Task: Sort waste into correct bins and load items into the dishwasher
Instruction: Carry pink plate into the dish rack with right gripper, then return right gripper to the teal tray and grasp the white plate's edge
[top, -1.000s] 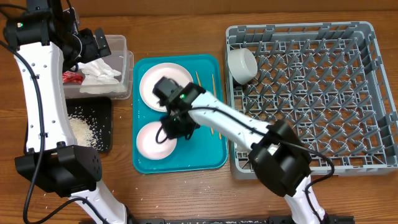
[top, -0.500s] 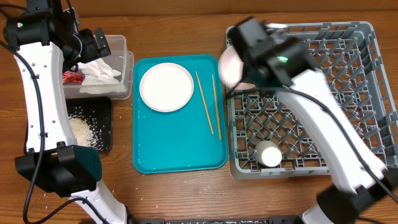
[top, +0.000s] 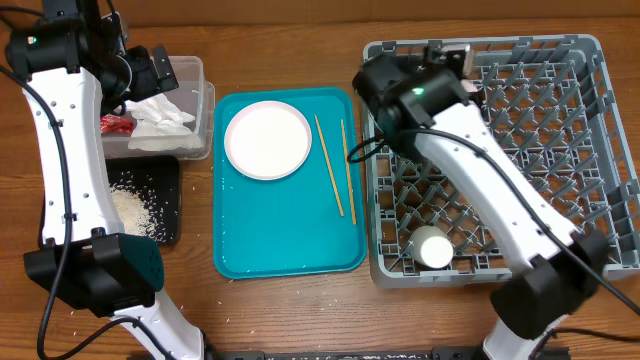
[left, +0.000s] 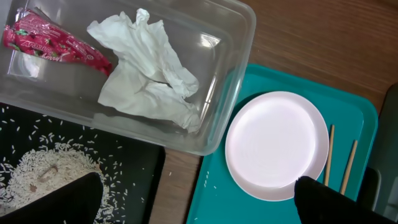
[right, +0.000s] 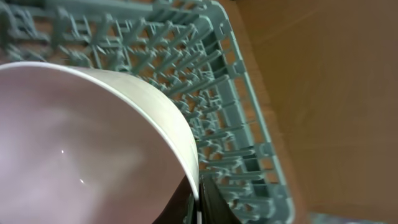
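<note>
My right gripper (right: 198, 200) is shut on the rim of a pale pink plate (right: 81, 143) and holds it on edge over the grey dish rack (right: 230, 118). In the overhead view this gripper (top: 398, 97) is above the rack's (top: 590, 150) far-left corner, and the arm hides the plate. A white plate (top: 267, 140) and two chopsticks (top: 330, 165) lie on the teal tray (top: 290, 240). My left gripper (left: 193, 208) is open and empty above the clear tub (left: 233, 74), which holds a red wrapper (left: 53, 43) and a white napkin (left: 146, 78). Rice (left: 43, 174) lies in the black tray.
A small white cup (top: 433, 247) stands in the rack's near-left part. Loose rice grains lie on the teal tray's left part (left: 211, 183) and on the table near the black tray (top: 140, 205). My left arm (top: 70, 150) runs along the table's left side.
My right arm lifted the pink plate off the teal tray and carried it right to the rack's far-left corner. The left arm has not moved.
</note>
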